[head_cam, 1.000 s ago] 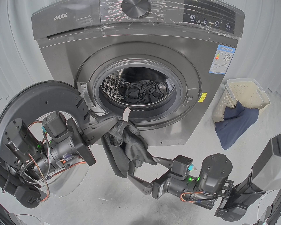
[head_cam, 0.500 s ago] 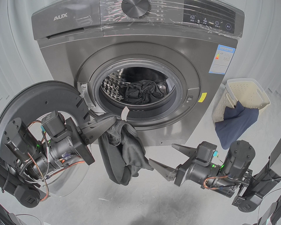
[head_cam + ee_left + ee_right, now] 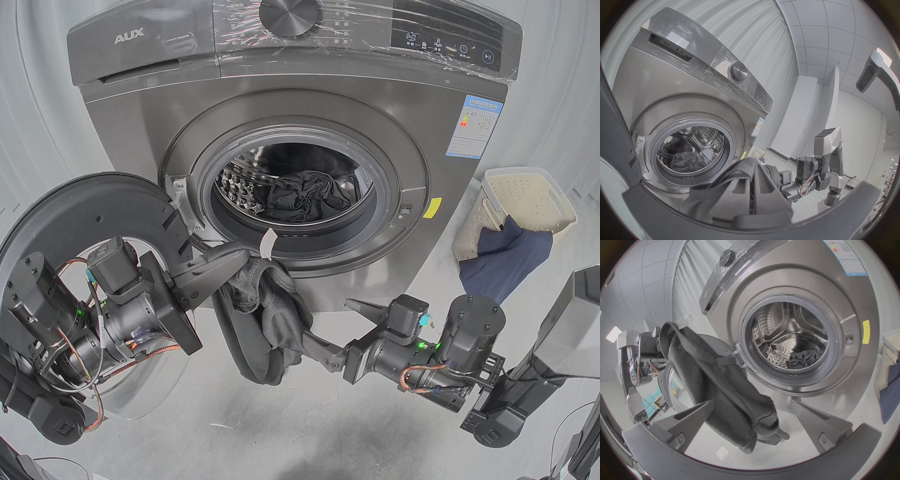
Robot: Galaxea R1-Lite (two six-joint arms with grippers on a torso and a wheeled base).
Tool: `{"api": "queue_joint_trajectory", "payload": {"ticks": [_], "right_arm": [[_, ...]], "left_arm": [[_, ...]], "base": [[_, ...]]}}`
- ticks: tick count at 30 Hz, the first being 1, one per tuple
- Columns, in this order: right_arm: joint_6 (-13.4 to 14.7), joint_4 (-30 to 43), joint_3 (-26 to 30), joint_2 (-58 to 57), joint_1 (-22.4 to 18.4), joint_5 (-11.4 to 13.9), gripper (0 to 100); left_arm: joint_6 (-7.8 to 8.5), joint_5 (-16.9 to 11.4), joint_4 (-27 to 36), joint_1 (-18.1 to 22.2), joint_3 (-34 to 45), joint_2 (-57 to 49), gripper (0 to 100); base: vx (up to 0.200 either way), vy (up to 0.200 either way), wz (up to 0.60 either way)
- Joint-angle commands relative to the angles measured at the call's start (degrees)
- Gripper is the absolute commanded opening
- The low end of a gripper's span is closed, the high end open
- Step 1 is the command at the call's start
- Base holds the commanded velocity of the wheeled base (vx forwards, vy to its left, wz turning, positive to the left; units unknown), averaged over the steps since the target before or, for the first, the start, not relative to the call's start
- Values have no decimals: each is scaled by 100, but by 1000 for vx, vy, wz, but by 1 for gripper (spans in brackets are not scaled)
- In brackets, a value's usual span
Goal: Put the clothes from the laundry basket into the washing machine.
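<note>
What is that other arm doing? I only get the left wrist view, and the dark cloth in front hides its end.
Observer: The right gripper has its jaws open, and the hanging lower part of the dark garment lies between them.
Operator: How low does that garment hang?
Observer: From the left gripper it droops below the round opening of the washing machine, outside the drum.
Operator: Are any clothes left to load?
Observer: Yes. A navy garment is draped over the rim of the laundry basket, which stands on the floor beside the machine, on the robot's right.
</note>
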Motion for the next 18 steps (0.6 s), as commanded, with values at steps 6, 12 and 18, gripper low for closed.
{"api": "queue_joint_trajectory", "payload": {"ticks": [6,12,18], "right_arm": [[3,-85,74,283,428,-3,100],[-6,-85,-190,476,331,-30,100],[-6,-85,-489,599,-91,-135,100]], "left_arm": [[-4,-1,-1,-4,5,1,0],[-4,-1,-1,-4,14,1,0],[-4,-1,-1,-4,23,-8,0]], "base": [[0,0,0],[0,0,0],[0,0,0]]}}
